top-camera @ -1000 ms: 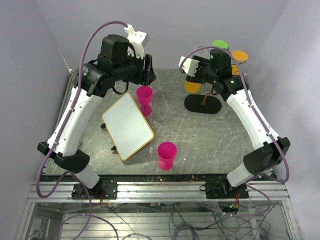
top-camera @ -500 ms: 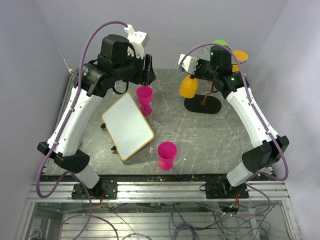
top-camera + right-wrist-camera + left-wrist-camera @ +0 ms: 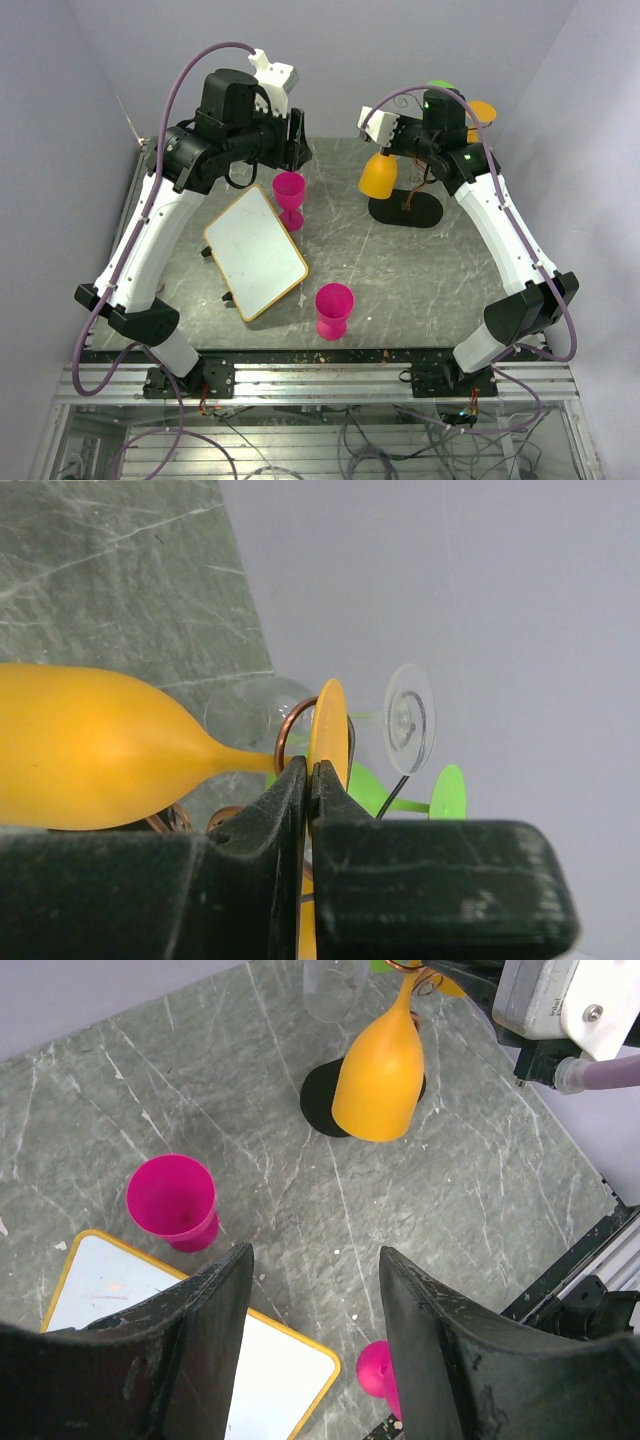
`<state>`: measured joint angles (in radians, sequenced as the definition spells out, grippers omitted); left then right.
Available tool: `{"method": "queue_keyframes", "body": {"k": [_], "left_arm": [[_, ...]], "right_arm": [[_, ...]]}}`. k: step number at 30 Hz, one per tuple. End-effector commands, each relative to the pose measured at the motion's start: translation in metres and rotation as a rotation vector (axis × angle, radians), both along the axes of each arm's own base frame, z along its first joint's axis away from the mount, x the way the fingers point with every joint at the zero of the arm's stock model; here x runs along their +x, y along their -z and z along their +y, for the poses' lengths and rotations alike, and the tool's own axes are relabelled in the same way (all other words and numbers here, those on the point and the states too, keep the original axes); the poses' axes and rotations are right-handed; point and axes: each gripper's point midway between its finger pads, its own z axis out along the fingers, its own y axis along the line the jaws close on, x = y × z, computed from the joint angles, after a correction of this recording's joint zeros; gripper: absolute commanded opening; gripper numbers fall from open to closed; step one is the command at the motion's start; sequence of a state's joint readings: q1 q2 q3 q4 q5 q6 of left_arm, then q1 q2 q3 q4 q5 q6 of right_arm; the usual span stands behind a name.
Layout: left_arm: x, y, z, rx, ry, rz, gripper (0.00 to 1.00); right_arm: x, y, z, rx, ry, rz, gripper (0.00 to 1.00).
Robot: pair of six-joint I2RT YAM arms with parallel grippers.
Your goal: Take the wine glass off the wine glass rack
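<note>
Well, the right gripper point(image 3: 310, 780) is pinched shut on the thin foot of the orange wine glass point(image 3: 100, 745). The glass hangs bowl-down from a curled arm of the wine glass rack point(image 3: 408, 210) with its stem through the wire, so I'd guess the foot is the handiest hold for sliding it out. The left gripper point(image 3: 315, 1285) hovers well to the rack's left, jaws apart and empty, out of the way.

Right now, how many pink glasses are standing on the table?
2. One pink glass stands at the white board's far corner; the other pink glass stands off its near right corner, toward the arm bases. None seems hidden.
</note>
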<state>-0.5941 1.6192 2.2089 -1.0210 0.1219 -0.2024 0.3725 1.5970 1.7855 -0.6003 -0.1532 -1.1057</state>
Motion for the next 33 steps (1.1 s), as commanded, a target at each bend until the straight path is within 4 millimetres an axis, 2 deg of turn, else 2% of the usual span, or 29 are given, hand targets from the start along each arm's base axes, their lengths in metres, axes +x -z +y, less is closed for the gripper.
{"method": "queue_keyframes", "body": {"k": [1,16,25,33], "left_arm": [[-0.003,-0.016,0.0,-0.042,0.019,-0.043,0.64],[-0.006,-0.019,0.002,-0.038,0.022,-0.054,0.66],[-0.008,-0.02,0.003,-0.038,0.03,-0.064,0.69],[-0.012,-0.027,0.006,-0.046,0.027,-0.082,0.69]], "right_arm": [[-0.002,-0.022,0.005,0.018,-0.029,-0.08,0.0],[0.02,-0.024,0.01,0.005,0.002,-0.125,0.0],[0.033,-0.027,-0.002,-0.013,0.09,-0.161,0.0],[0.039,-0.027,-0.003,-0.009,0.116,-0.177,0.0]]}}
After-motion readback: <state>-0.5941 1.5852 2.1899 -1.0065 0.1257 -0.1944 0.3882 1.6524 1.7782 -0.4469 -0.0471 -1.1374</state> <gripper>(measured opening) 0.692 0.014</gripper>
